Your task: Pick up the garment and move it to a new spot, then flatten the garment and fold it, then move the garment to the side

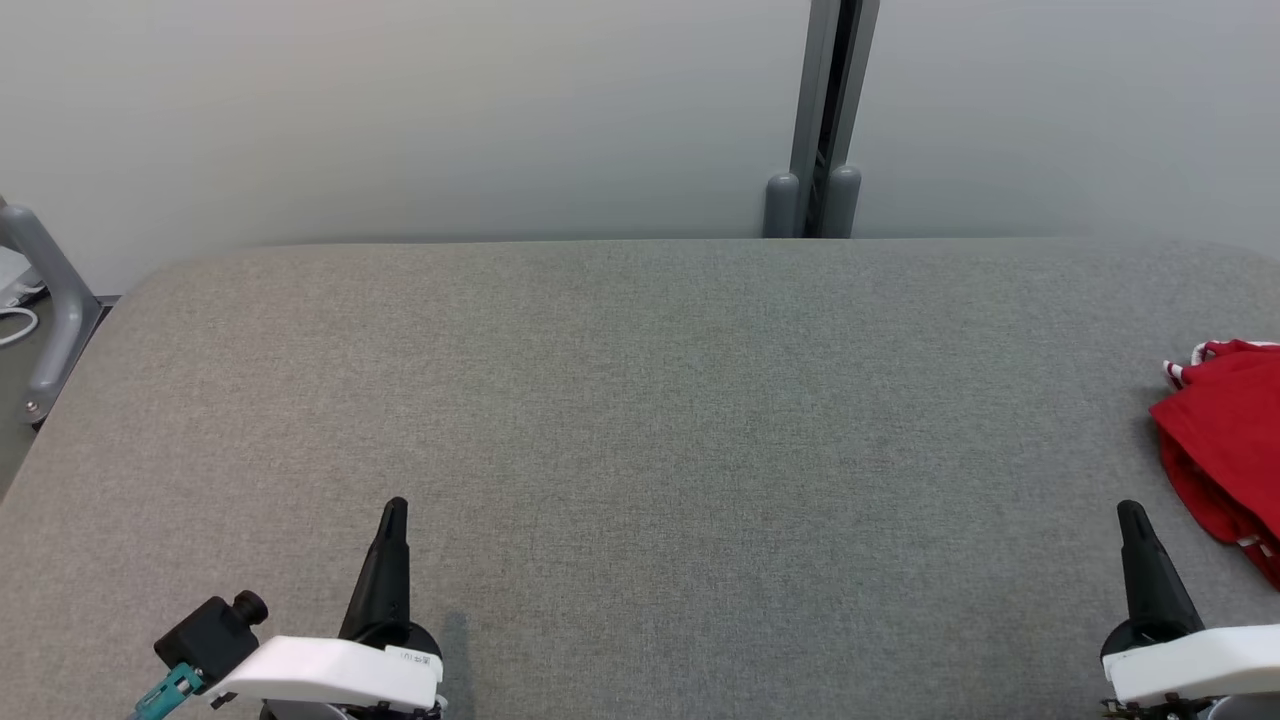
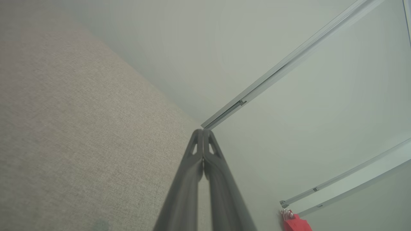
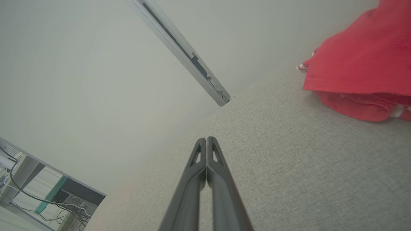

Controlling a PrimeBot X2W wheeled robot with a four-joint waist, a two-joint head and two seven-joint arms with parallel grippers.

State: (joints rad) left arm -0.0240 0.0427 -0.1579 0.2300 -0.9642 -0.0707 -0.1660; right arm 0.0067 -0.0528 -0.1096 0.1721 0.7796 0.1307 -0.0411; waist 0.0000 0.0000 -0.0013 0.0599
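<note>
Both arms sit low at the near edge of the grey table (image 1: 640, 400). The left gripper (image 1: 394, 512) is pinched together and empty, and the right gripper (image 1: 1131, 514) is the same. The red garment (image 1: 1222, 440) lies heaped at the table's right edge (near the right gripper, not touching).

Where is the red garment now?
In the head view the red garment lies bunched on the table at far right, just ahead and right of the right gripper, apart from it.

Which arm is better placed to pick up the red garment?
Right, probably: the right claw is near the red cloth garment; the left claw is far across the grey fabric table.
</note>
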